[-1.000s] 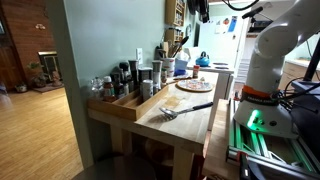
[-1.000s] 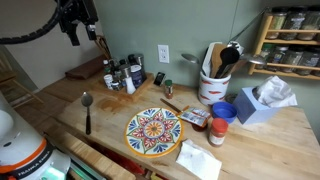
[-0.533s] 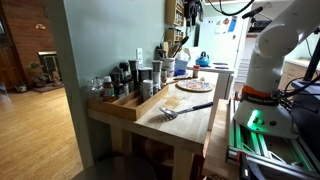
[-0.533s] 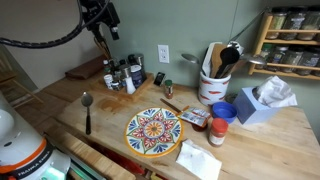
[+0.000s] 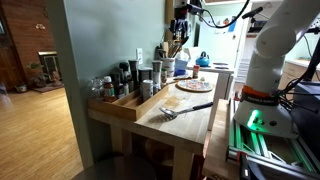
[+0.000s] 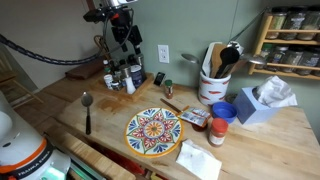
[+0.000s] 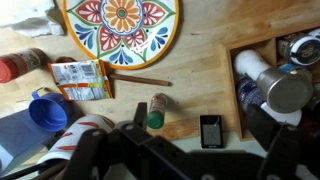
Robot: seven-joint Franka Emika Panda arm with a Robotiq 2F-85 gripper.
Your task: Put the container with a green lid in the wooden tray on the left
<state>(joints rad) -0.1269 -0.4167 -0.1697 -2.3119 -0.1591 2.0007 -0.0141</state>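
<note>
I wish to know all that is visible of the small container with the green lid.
The container with a green lid is a small, narrow jar with a green cap and a pale brownish body. It seems to stand upright on the bare wooden counter, apart from the wooden tray and outside it. Nothing touches it. The pincer hangs high above the tray, away from it.

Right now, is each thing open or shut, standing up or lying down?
Fingers: open, holding nothing, up in the air.
Wooden tray: holds upright bottles.
Green-lid jar: standing up, lid on, outside the tray.
Plate: lying flat, nothing on it.
Spoon: lying flat.
Blue cup: upright, open on top.
Red-lid bottle: standing, lid on.
</note>
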